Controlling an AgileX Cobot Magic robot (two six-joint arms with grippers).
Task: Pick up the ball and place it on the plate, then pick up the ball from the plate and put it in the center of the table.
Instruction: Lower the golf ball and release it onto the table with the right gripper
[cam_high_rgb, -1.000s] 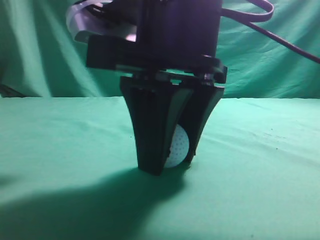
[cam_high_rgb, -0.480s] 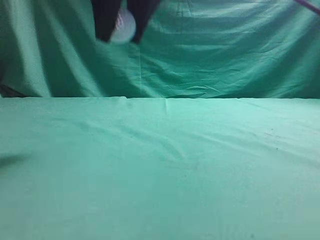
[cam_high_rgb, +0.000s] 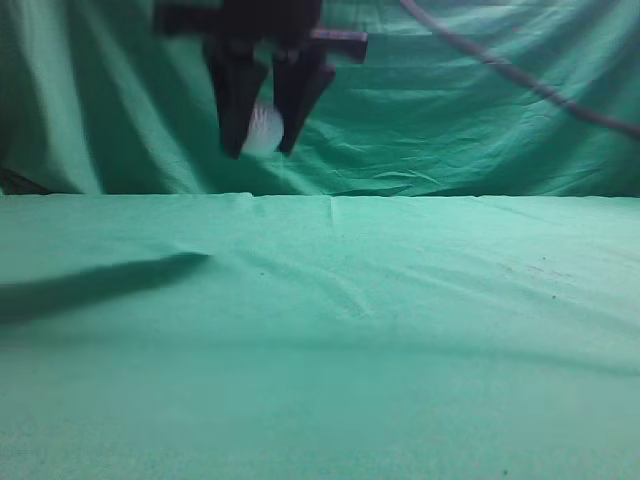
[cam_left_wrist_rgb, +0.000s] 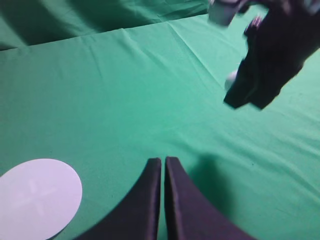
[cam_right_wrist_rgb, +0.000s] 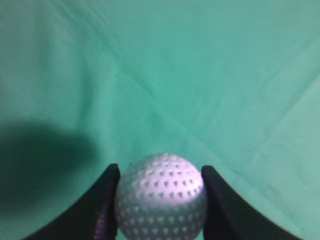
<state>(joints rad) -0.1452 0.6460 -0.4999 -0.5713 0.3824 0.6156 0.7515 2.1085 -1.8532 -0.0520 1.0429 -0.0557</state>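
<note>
My right gripper (cam_high_rgb: 262, 140) is shut on the small white dimpled ball (cam_high_rgb: 264, 130) and holds it high above the green table (cam_high_rgb: 400, 330). In the right wrist view the ball (cam_right_wrist_rgb: 161, 196) sits between the two black fingers (cam_right_wrist_rgb: 160, 172). The left wrist view shows the right gripper (cam_left_wrist_rgb: 252, 95) at the upper right with a bit of the ball (cam_left_wrist_rgb: 230, 79) showing. My left gripper (cam_left_wrist_rgb: 163, 161) is shut and empty, well above the cloth. The flat white round plate (cam_left_wrist_rgb: 36, 198) lies on the table at the lower left of the left wrist view, left of the left gripper.
A draped green cloth backdrop (cam_high_rgb: 480, 110) hangs behind the table. A dark cable (cam_high_rgb: 520, 75) runs across the upper right. A shadow (cam_high_rgb: 90, 285) lies on the cloth at the left.
My right gripper lifted the ball off the table, rose almost out of view, and now has come down a little, still at the upper left.
</note>
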